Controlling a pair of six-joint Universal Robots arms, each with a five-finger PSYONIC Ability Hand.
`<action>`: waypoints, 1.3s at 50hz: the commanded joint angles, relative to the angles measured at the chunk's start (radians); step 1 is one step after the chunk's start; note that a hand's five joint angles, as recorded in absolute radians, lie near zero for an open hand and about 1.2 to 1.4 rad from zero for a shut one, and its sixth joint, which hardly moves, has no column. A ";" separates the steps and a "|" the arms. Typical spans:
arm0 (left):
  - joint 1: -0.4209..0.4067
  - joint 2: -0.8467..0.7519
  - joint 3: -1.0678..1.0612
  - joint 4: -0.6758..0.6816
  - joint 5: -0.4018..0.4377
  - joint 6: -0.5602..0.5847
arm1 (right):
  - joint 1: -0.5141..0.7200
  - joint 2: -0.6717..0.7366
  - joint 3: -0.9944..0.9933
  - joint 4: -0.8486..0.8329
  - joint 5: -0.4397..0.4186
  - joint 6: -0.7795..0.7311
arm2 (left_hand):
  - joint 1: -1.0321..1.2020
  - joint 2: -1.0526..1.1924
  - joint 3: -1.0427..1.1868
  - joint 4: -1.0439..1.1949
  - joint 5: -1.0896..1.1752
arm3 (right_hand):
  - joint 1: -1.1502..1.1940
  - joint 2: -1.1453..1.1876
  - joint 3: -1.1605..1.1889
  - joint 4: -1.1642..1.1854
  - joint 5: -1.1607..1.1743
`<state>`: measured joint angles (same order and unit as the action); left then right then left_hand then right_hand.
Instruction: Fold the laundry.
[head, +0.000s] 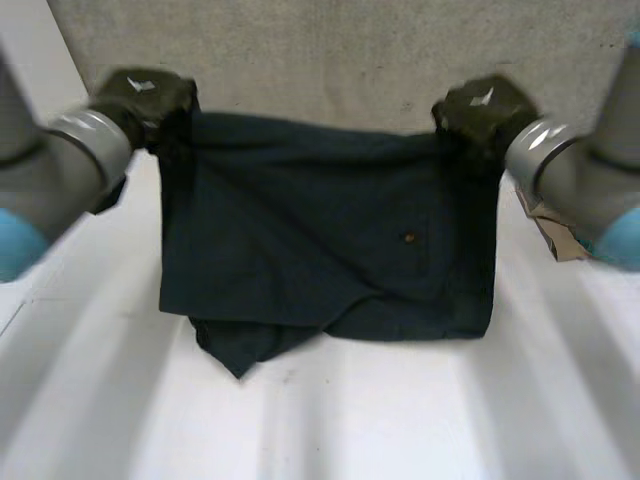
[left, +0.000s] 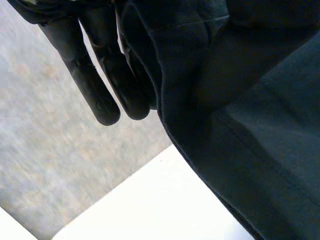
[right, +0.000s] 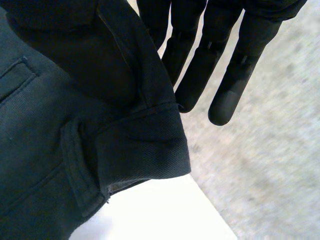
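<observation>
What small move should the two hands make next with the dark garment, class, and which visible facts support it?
Probably carry both far corners toward the near edge, folding the dark garment in half. The left hand and right hand each pinch a far corner, the edge between them is stretched, and the rest hangs down below it.

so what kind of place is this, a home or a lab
Probably a robotics lab or test bench, not a home: a plain white table, grey speckled floor beyond it, and the robot's left hand and right hand each pinching a far corner of a dark garment.
</observation>
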<state>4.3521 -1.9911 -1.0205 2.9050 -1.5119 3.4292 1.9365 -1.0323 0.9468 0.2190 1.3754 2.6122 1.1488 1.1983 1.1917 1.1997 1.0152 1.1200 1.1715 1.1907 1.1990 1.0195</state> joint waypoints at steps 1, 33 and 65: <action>0.030 -0.241 0.180 0.261 -0.008 0.015 | 0.042 0.187 -0.083 -0.311 0.109 0.037 | 0.247 0.198 0.205 0.197 0.207 | 0.276 0.225 0.206 0.197 0.202; 0.032 -0.035 -0.414 0.703 0.042 -0.047 | 0.065 0.181 0.187 -0.638 0.057 0.060 | 0.247 0.198 0.205 0.197 0.207 | 0.276 0.225 0.206 0.197 0.202; -0.098 0.269 -0.680 -0.085 0.058 0.477 | 0.001 -0.181 0.655 0.133 0.037 -0.478 | 0.247 0.198 0.205 0.197 0.207 | 0.276 0.225 0.206 0.197 0.202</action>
<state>4.2573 -1.6078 -1.8464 2.6257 -1.4369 3.9906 1.9356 -1.3218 1.7330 0.5158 1.3911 2.0017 1.1489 1.1994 1.1920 1.2002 1.0152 1.1201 1.1797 1.1940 1.1997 1.0224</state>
